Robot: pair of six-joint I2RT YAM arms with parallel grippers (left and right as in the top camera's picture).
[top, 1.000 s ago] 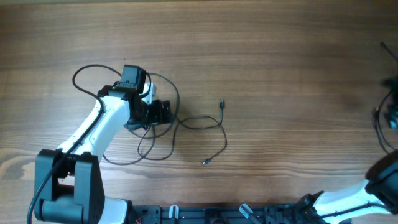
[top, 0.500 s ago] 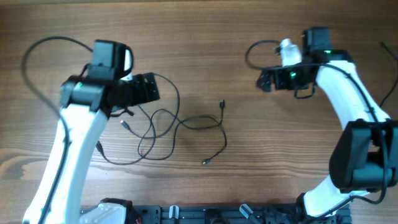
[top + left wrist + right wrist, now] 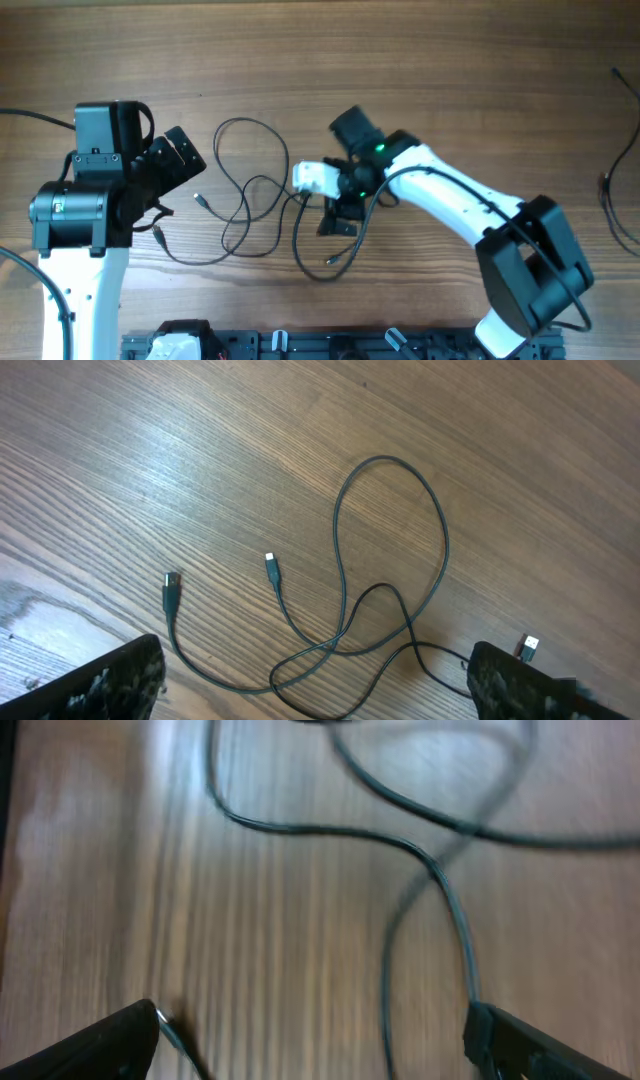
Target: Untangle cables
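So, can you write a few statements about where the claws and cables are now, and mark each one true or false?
1. The left claw and the right claw are both open. True.
2. The left claw holds one of the cables. False: it holds nothing, and the cables lie on the table below it.
3. The cables lie on a wooden table. True.
4. The right claw is at the table's right edge. False: it is near the middle, over the cables.
5. A silvery plug lies free on the wood, with no claw touching it. True.
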